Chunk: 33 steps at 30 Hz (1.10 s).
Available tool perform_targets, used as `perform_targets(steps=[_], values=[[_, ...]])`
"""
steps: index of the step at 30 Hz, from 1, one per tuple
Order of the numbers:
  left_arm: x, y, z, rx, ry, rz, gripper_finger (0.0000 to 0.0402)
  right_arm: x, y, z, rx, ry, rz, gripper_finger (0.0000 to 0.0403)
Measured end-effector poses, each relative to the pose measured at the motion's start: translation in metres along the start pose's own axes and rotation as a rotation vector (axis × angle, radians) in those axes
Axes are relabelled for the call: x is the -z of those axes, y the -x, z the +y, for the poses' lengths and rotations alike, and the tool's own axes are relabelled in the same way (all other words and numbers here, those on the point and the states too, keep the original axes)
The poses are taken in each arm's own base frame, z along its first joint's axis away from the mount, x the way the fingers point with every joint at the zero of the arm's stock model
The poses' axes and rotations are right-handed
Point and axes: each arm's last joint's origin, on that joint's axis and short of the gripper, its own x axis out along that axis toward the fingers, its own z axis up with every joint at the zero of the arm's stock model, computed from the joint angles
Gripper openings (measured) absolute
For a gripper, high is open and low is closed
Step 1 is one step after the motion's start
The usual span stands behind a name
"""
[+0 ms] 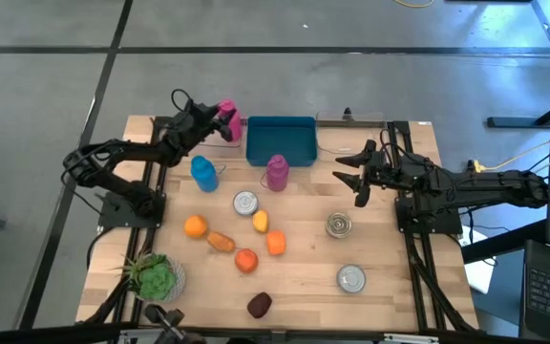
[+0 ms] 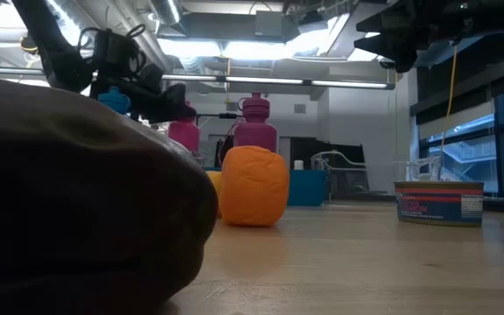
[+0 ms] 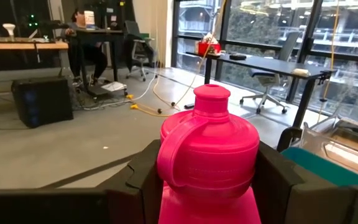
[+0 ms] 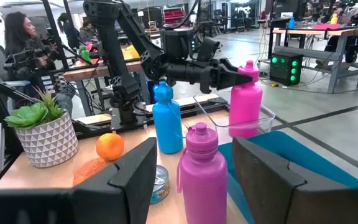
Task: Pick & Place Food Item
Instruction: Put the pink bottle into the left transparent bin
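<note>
Between the fingers of my left claw: hot-pink bottle. Beside it: teal bin. Farther off: blue bottle, purple bottle, orange fruit, pale wood table.

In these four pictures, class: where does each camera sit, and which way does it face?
High: overhead, facing down; both arms over the table.
Low: table height, looking level past the orange food item; arms above.
Left wrist: behind the left pincer, gripping the pink bottle.
Right wrist: behind the open right pincer, facing the purple bottle.
Shared: both wrist views show the pink bottle.
</note>
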Motion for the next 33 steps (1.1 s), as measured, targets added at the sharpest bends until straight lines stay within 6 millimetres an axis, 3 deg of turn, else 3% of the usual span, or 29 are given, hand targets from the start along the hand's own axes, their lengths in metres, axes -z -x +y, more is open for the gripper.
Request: perform_targets(steps=[10,33], values=[[0.003,-0.016,0.006,-0.006,-0.01,0.031,0.0164,0.0,0.0,0.0,0.0,0.004,0.001,0.0208],[0.013,-0.019,0.011,-0.014,0.001,0.068,0.0181,0.0,0.0,0.0,0.0,0.02,0.001,0.0208]])
